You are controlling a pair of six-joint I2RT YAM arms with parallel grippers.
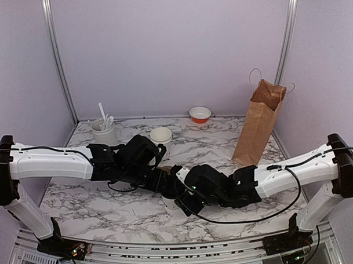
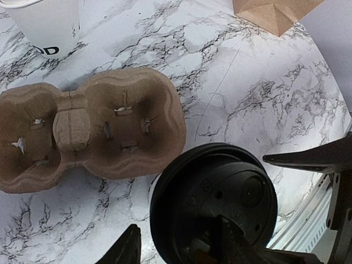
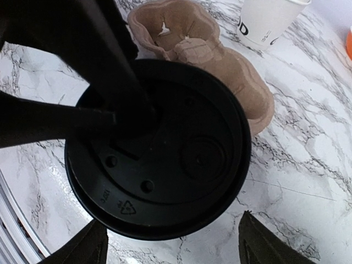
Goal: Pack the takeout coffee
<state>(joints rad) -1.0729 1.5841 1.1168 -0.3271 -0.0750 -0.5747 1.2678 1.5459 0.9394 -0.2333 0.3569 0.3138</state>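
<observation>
Standing on the marble table point(image 2: 247, 99) near its front edge, as far as I can judge, the takeout coffee point(image 3: 181, 165) has its black lid on, so that much looks done. It is not yet in anything. It sits just beside the brown cardboard cup carrier point(image 2: 91, 129), whose two wells are both empty.

The left gripper point(image 3: 127, 116) comes down onto the middle of the lid and touches it. I cannot tell whether it is pinching a part of the lid or only pressing on it. The right gripper point(image 3: 176, 245) is spread wide, with one finger on each side of the cup and neither clearly touching it.

What remains, I would say, is the packing itself: seating the cup in a carrier well and getting it into the paper bag point(image 1: 258, 123). The bag stands upright with its mouth open, well apart at the far right.

A lidless white cup point(image 2: 49, 25) with dark lettering stands just behind the carrier. A white utensil holder point(image 1: 105, 134) and an orange bowl point(image 1: 199, 114) sit near the back wall, out of the way.

The main hindrance seems to be the crowding, with both arms meeting over the one cup. The bag's tall, narrow mouth and looped handles could also snag.
</observation>
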